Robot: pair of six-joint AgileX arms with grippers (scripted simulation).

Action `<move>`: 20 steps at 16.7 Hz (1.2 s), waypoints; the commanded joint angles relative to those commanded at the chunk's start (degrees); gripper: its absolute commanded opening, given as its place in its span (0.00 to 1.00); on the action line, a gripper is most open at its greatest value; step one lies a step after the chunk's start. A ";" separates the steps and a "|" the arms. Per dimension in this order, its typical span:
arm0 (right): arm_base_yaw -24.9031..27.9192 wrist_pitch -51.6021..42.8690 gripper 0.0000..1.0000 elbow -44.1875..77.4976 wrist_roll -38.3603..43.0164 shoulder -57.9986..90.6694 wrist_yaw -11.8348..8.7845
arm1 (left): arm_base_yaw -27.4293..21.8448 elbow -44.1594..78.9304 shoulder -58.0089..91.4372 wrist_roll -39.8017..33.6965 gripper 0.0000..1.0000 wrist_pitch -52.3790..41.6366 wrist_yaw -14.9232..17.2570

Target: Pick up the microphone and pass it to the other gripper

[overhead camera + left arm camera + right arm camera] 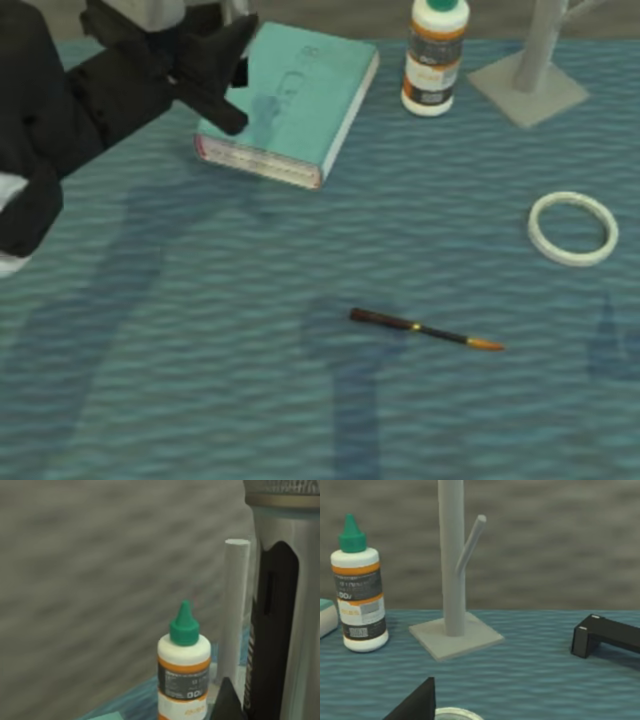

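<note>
Surface [200,380] in blue-green cloth carries everything here. The left arm [60,120] reaches in over it, and the left claw [225,75] is raised above the near edge of the teal book [300,100]. That height looks like a carry pose for a handover rather than a reach down. The book lies flat directly under the claw. The grey branch stand [530,80] is well off to the claw's far side, and the white glue bottle [435,55] with its green cap stands between claw and stand; both are clutter to keep clear of. The microphone [277,630] is not on the surface. In the left wrist view it fills the frame close up, upright, silver-grey handle with a black panel below and mesh head at the top, so I judge the left claw is clamped around it, though the contact itself is mostly hidden. The right claw [415,705] shows only as a dark wedge in its own wrist view, low over the white tape ring [572,228], and I cannot tell whether it is open. Likely next need: bring the microphone toward the right claw with the handle exposed. The paintbrush [425,330] lies well apart from the left claw, untouched.
</note>
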 joint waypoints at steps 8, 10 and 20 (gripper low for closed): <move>0.00 0.00 1.00 0.00 0.00 0.00 0.00 | -18.71 -0.48 -3.62 -0.71 0.00 -0.13 -19.59; 0.00 0.00 1.00 0.00 0.00 0.00 0.00 | -19.29 -0.49 -3.84 -0.72 0.00 -0.12 -20.17; 0.00 0.00 1.00 0.00 0.00 0.00 0.00 | -19.29 -0.49 -3.84 -0.72 0.00 -0.12 -20.17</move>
